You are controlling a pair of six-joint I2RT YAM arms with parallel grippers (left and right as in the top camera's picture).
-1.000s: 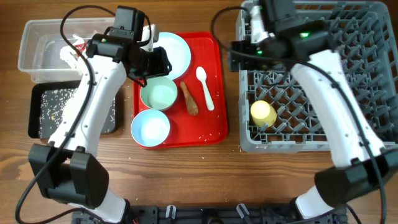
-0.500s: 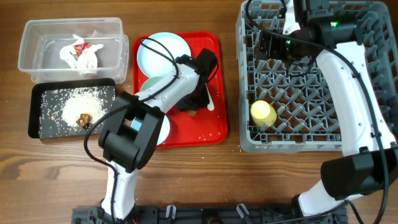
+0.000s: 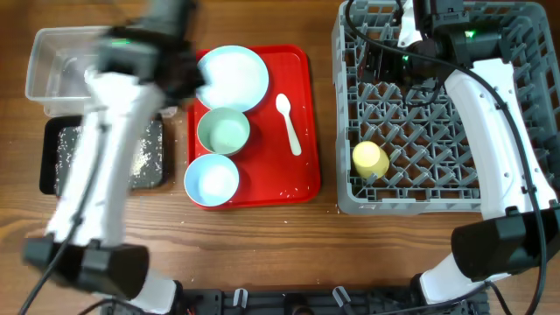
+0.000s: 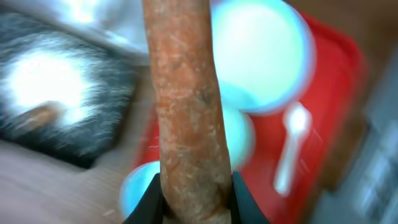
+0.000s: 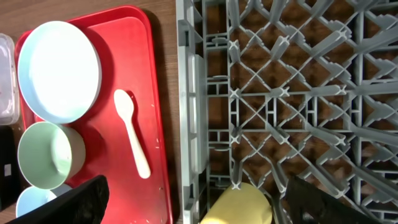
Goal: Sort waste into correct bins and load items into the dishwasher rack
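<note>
My left gripper (image 4: 193, 196) is shut on the brown sausage piece (image 4: 183, 93). In the overhead view it (image 3: 179, 74) is blurred, raised over the gap between the clear tub (image 3: 52, 70) and the red tray (image 3: 297, 175). The black tray (image 3: 61, 157) holds white crumbs. The pale blue plate (image 3: 234, 75), green bowl (image 3: 223, 131), blue bowl (image 3: 212, 179) and white spoon (image 3: 288, 122) lie on the red tray. The yellow cup (image 3: 369, 160) lies in the grey rack (image 3: 499, 131). My right gripper (image 5: 199, 202) is open and empty over the rack's far left part. The blurred arm hides the napkin.
The red tray sits between the bins on the left and the rack on the right. A few white crumbs lie on the tray's front part and on the wooden table near the rack's front left corner. My left arm spans the black tray.
The left gripper lifted the sausage off the red tray and swung left toward the bins. The right arm moved to the rack's far left earlier and has held still since.
</note>
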